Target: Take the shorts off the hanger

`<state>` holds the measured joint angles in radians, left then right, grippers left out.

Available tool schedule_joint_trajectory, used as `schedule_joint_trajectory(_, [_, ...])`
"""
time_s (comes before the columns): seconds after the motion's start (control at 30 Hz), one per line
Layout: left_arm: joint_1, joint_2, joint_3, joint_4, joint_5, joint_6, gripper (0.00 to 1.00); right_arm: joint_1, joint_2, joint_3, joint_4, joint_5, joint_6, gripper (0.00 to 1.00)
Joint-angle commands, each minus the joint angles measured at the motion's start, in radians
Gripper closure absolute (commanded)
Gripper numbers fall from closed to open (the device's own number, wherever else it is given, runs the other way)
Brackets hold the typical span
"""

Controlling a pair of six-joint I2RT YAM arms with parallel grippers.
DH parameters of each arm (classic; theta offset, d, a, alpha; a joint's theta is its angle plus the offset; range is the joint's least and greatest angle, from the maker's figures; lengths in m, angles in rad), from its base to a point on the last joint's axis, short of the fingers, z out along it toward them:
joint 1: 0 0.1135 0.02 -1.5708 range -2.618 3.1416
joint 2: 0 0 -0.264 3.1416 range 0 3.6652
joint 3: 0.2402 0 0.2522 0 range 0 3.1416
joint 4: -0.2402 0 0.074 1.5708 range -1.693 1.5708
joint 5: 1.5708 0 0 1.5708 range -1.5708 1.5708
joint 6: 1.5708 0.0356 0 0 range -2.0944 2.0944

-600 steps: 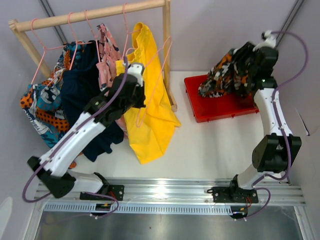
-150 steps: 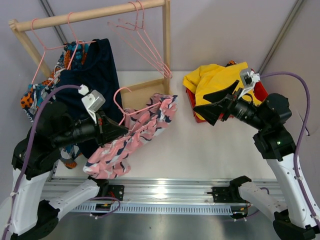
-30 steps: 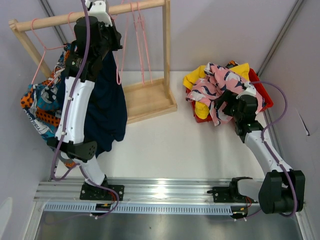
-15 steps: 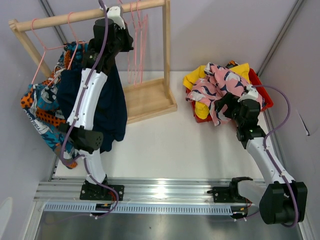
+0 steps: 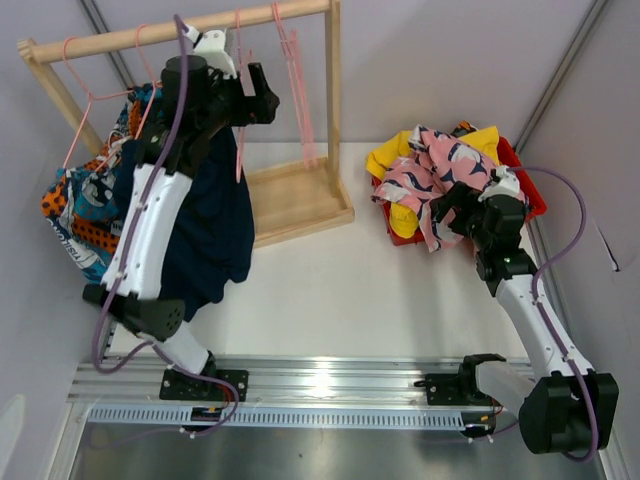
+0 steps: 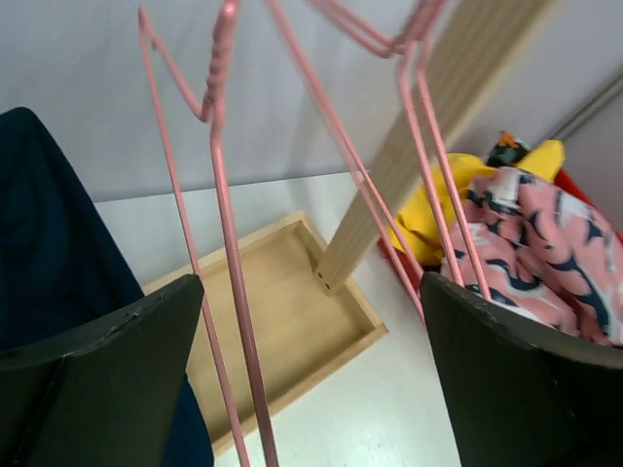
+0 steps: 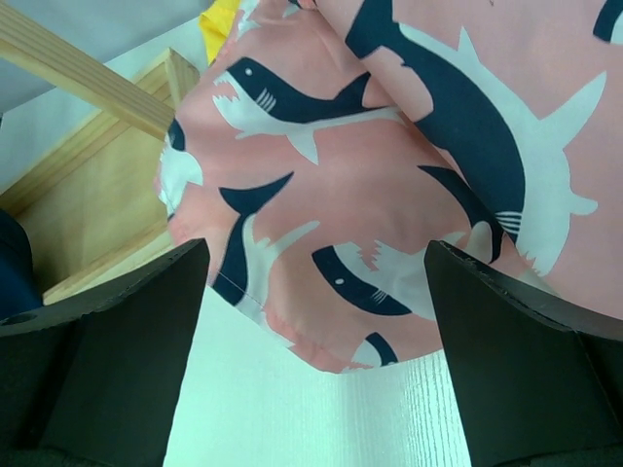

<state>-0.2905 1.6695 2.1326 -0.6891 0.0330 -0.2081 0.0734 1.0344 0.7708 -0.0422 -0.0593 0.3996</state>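
Left claw (image 5: 262,95) open, up by the wooden rack (image 5: 333,90), a pink hanger (image 6: 229,292) between its fingers, not gripped. Right claw (image 7: 311,331) open, just above the pink shark shorts (image 5: 430,165), which are piled with the yellow shorts (image 5: 385,160) on the red tray (image 5: 530,185). Navy shorts (image 5: 215,220) and blue-orange patterned shorts (image 5: 75,215) hang on the rack at the desk (image 5: 340,280) left side.

I see soft matt cloth on the pink shark-print shorts (image 7: 370,195), smooth pale wood on the rack (image 5: 295,200), and glossy wire hangers (image 6: 216,73).

Open claw (image 7: 316,360) over pink shorts (image 7: 389,195)
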Motion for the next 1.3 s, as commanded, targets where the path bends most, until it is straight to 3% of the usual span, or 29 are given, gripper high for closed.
schedule_joint_trajectory(0.0, [-0.024, -0.194, -0.028, -0.004, 0.033, 0.007, 0.01, -0.003, 0.006, 0.094, -0.03, 0.003, -0.001, 0.01])
schedule_joint_trajectory(0.23, [-0.022, -0.46, -0.151, -0.017, -0.17, 0.099, 0.01, 0.019, -0.037, 0.081, -0.044, -0.024, 0.018, 0.01])
schedule_joint_trajectory(0.43, [0.037, -0.462, -0.151, -0.046, -0.324, 0.19, 0.01, 0.048, -0.06, 0.082, -0.076, -0.016, 0.004, 0.0])
schedule_joint_trajectory(0.9, [0.349, -0.317, -0.105, -0.085, -0.243, 0.118, 0.01, 0.057, -0.094, 0.064, -0.128, -0.034, -0.03, 0.0])
schedule_joint_trajectory(1.27, [0.373, -0.261, -0.177, -0.06, -0.105, 0.078, 0.01, 0.063, -0.123, 0.016, -0.13, -0.013, -0.019, 0.0])
